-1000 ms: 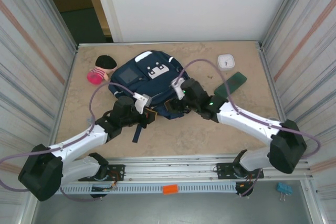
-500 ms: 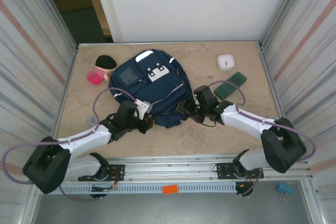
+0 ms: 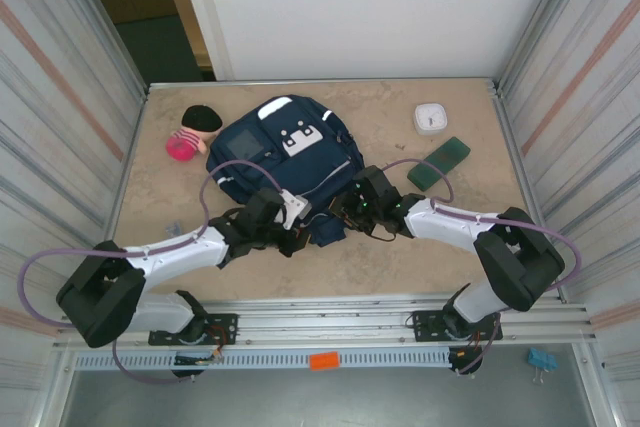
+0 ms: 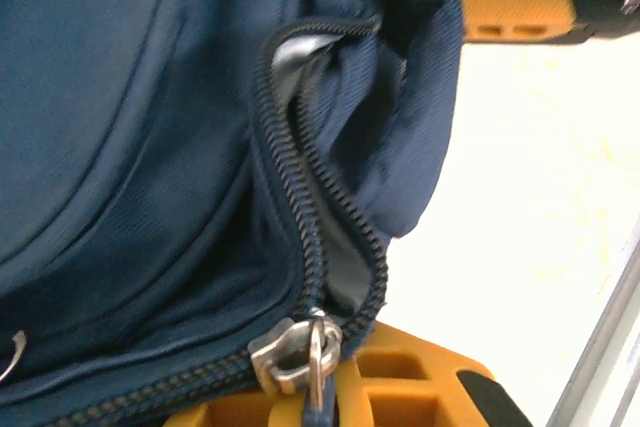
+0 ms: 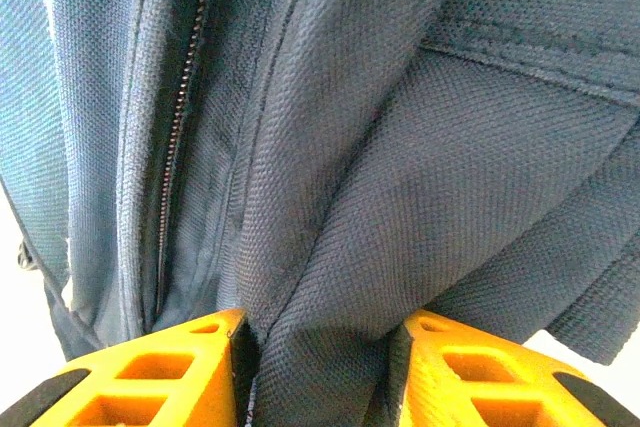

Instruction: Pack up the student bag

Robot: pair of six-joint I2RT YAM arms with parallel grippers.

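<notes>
The student bag (image 3: pixel 285 157), navy blue with a white patch, lies flat in the middle of the table. At its near edge my left gripper (image 3: pixel 298 227) is shut on the pull tab of a silver zipper slider (image 4: pixel 295 352); the tab runs down between the yellow fingers (image 4: pixel 400 387). Past the slider the zipper (image 4: pixel 300 197) gapes and grey lining shows. My right gripper (image 3: pixel 347 209) meets the same near edge from the right. In its wrist view a thick fold of the bag's fabric (image 5: pixel 340 277) fills the gap between its fingers (image 5: pixel 150 372), pinched by both.
A pink plush toy with a black cap (image 3: pixel 190 133) lies left of the bag. A small white box (image 3: pixel 431 117) and a dark green case (image 3: pixel 438 163) lie at the back right. Metal walls enclose the table on both sides.
My right gripper has moved down at the bag's near edge and closed on a fold of fabric. The left gripper has moved lower, still holding the pull.
</notes>
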